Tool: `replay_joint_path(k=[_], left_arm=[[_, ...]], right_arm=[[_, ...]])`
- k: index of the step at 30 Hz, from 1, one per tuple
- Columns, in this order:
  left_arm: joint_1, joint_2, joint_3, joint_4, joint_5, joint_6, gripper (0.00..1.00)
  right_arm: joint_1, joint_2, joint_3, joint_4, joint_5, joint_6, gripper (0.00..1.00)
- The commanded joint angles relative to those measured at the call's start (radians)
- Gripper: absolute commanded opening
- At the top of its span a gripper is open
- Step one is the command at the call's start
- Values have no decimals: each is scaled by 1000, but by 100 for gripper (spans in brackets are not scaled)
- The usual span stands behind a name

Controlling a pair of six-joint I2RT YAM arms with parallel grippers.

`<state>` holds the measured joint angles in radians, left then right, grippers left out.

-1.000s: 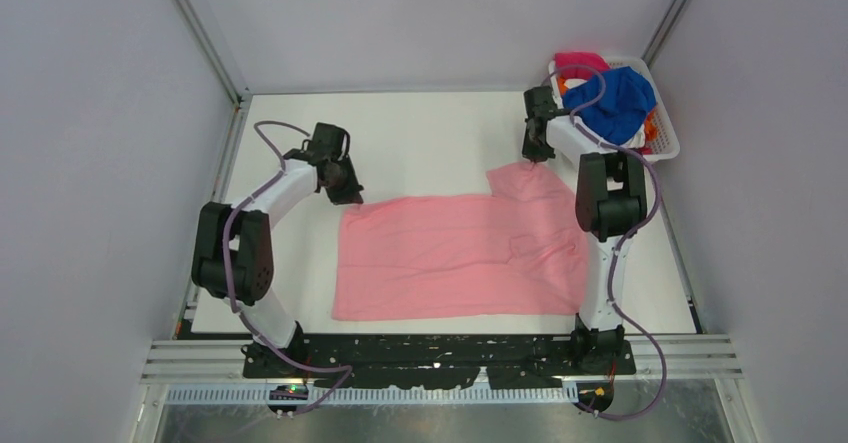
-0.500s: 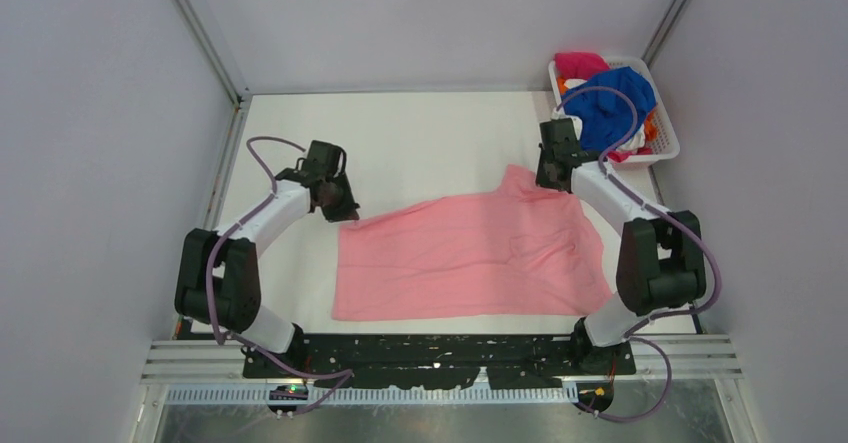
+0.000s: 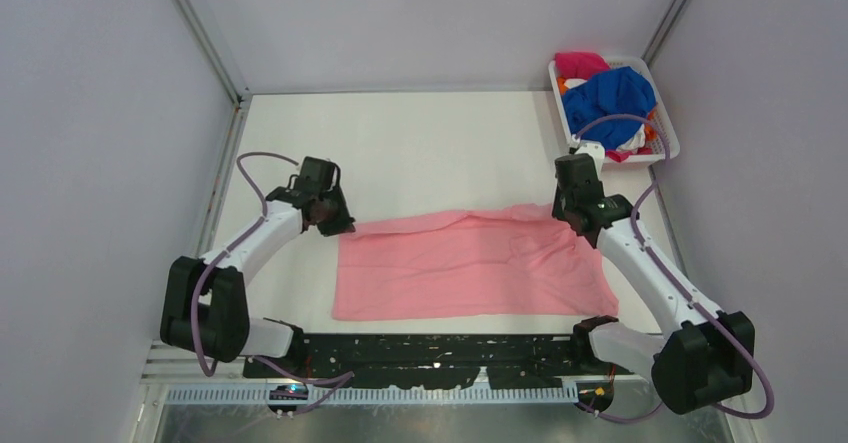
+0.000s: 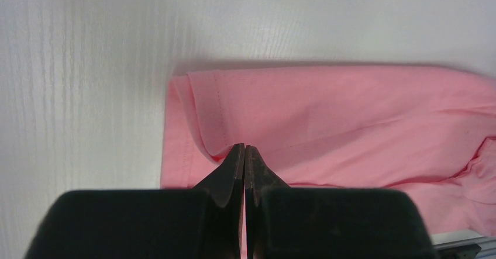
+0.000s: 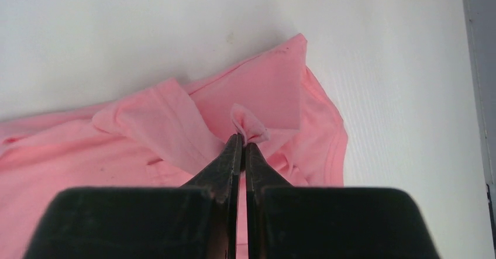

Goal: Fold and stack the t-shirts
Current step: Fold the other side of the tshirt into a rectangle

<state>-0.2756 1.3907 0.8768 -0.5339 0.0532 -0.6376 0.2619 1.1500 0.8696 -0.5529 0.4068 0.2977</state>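
- Left gripper (image 4: 244, 149) was clamped on the pink t-shirt (image 3: 470, 268) at its hem corner; right gripper (image 5: 243, 140) was clamped on its shoulder edge.
- Both held the far edge, probably to fold it nearward.
- The shirt lay on the table (image 3: 420, 143); other t-shirts (image 3: 610, 98) filled the basket (image 3: 672, 145).

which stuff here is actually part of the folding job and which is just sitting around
Part of the job:
- pink shirt, spread on the table, pinched by the left gripper and the right gripper
- blue shirt and magenta shirt, heaped in the basket

Just there:
- the basket itself, which only holds the shirts
- the table
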Motion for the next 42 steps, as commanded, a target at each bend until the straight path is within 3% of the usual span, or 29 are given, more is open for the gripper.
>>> replay_joint_path(k=[1, 11, 21, 27, 32, 35, 37, 38, 39, 40, 41, 42], left_arm=[[-5, -61, -29, 35, -10, -16, 0], [-2, -152, -65, -46, -113, -49, 0], [3, -249, -105, -55, -118, -42, 0], [2, -234, -182, -34, -86, -42, 0], [3, -240, -228, -58, -106, -46, 0], [2, -250, -236, -90, -117, -46, 19], [1, -266, -226, -127, -135, -45, 41], [1, -278, -219, -147, -146, -47, 54], [2, -295, -210, -166, -158, -51, 70], [2, -312, -198, -179, -166, -52, 88], [2, -330, -186, -184, -159, -48, 98], [0, -344, -174, -179, -143, -39, 99]], right_arm=[[10, -91, -31, -70, 48, 21, 5], [60, -185, -43, -297, 96, 122, 5], [63, -206, -12, -350, 83, 146, 7], [67, -216, -41, -393, -13, 159, 12], [76, -214, -95, -487, -152, 224, 23], [79, -227, -117, -558, -200, 241, 32], [78, -256, -130, -603, -209, 237, 55], [79, -266, -128, -620, -211, 230, 61], [79, -288, -122, -623, -211, 227, 73], [79, -299, -106, -618, -209, 225, 78], [79, -326, -98, -605, -201, 222, 89], [79, -350, -91, -558, -199, 219, 94]])
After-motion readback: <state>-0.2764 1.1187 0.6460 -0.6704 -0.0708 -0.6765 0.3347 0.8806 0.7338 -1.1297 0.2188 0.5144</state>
